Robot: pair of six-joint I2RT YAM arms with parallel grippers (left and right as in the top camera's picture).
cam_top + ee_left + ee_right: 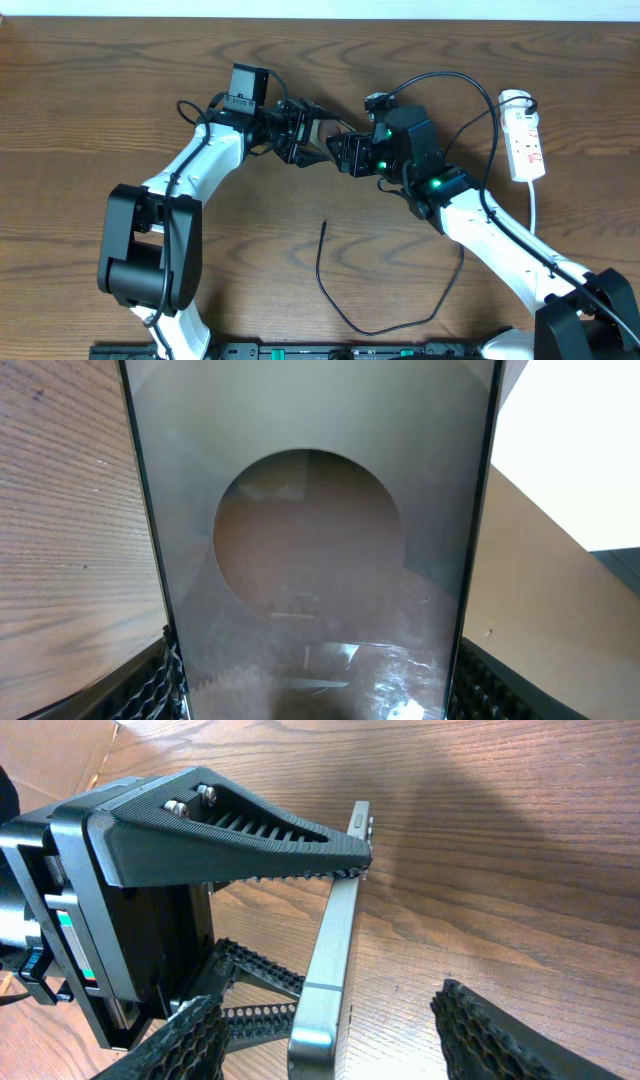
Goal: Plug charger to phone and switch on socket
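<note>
Currently the phone (320, 560) is in the air above mid-tabletop, clamped in the left end effector (308, 133). In the left wrist view its glass fills almost the whole frame, with a brownish round shape on a pale grey screen and the mesh fingers (150, 680) pressed on either long side. From the right wrist view we see the phone edge-on, one ribbed black finger on top of it and one beneath, so that end effector is closed on it. The right end effector (338, 148) faces it from the other side with its jaws spread wide. Its two honeycomb pads (190, 1040) flank the phone's near end with gaps on both sides, holding nothing. The charger (330, 300) lies loose on the tabletop (90, 90) nearer the arm bases, a thin black cable looping low. Its plug tip (325, 223) lies free, well apart from the phone. The socket (526, 135) lies off at the right edge, with its white cord (533, 205) trailing down beside the right arm. We cannot tell its switch position.
</note>
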